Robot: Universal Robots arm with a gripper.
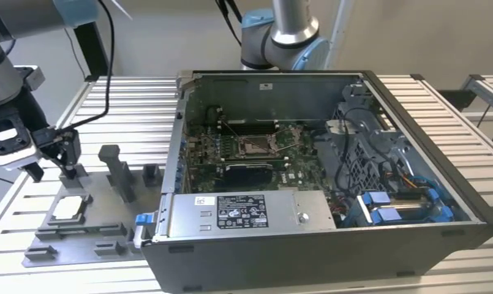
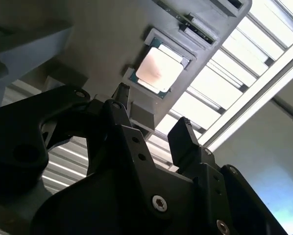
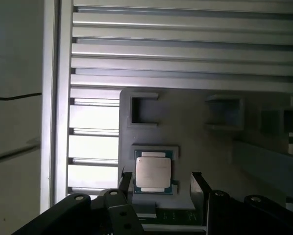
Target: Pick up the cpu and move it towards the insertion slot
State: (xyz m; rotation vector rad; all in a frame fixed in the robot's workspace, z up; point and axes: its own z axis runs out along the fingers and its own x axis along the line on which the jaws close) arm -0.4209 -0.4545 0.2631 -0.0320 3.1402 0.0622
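Observation:
The cpu [image 1: 70, 209], a small square chip with a silvery top, lies flat in a recess of the grey fixture tray [image 1: 107, 245] at the exterior view's left. Both wrist views show the cpu [image 3: 153, 173] [image 2: 159, 69] seated in that recess. My gripper [image 1: 52, 171] hovers above and slightly behind it, open and holding nothing. In the first wrist view my gripper [image 3: 160, 175] has its black fingers standing on either side of the chip, clear of it. The insertion slot [image 1: 258, 144], a silver-framed socket with wire levers, sits on the green motherboard inside the open computer case.
The open computer case [image 1: 410, 184] takes up the middle and the exterior view's right, with its power supply [image 1: 246, 211] along the near wall. Grey upright blocks [image 1: 119, 174] rise from the tray between the chip and the case. A second arm's base [image 1: 279, 37] stands behind.

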